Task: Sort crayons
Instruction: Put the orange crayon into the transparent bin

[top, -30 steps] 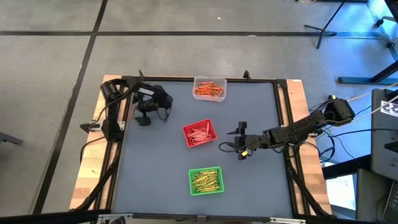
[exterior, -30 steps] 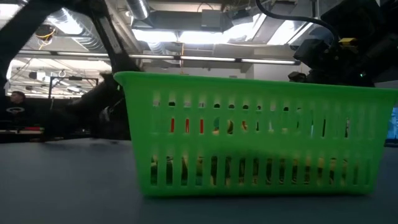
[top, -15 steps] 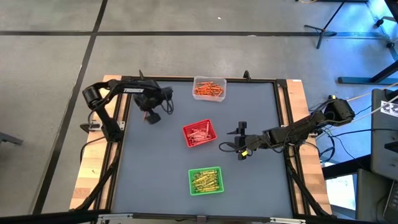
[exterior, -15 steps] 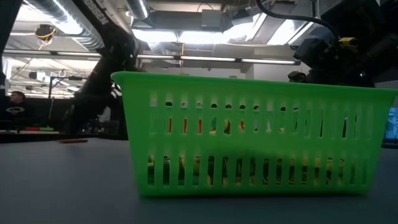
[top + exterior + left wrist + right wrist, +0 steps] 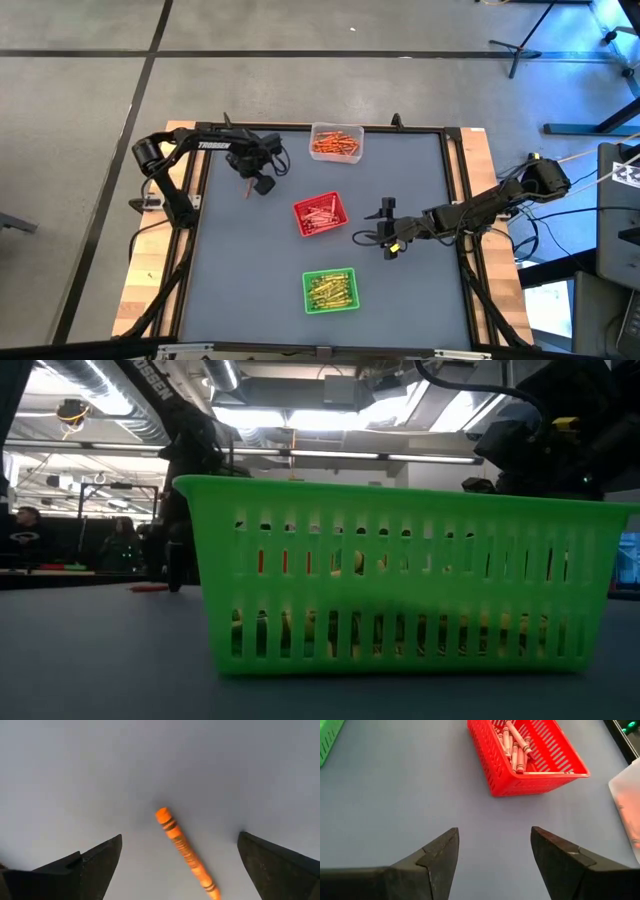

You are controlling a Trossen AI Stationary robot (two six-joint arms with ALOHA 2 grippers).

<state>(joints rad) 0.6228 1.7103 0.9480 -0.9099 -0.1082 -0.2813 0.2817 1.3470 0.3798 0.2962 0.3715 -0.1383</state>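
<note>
Nearest the low camera stands the green tray point(image 5: 400, 575), its slatted wall showing yellow-green crayons point(image 5: 331, 291) heaped inside; from above it sits at the table's point(image 5: 250, 290) near edge. Farther in, at mid-table, the red tray point(image 5: 321, 213) holds red crayons point(image 5: 514, 747), and the right gripper point(image 5: 387, 228) hovers just beside it over bare surface, its fingers spread wide with nothing between them in its own wrist view; this arm looks to be waiting. Beyond that, toward the far left of the table, the left gripper point(image 5: 258, 176) hangs low over a single loose orange crayon point(image 5: 186, 851), which lies flat on the grey surface and diagonal between the two parted fingers point(image 5: 85, 870), touched by neither. At the far edge sits the clear tray point(image 5: 337, 143) filled with orange crayons point(image 5: 335, 146). The step in hand appears to be the pickup of this last stray crayon: the trays already look sorted by colour. The next move would call for lowering until the pads straddle the crayon's middle, closing across its thin body rather than along it, then carrying it to the clear tray nearby.
</note>
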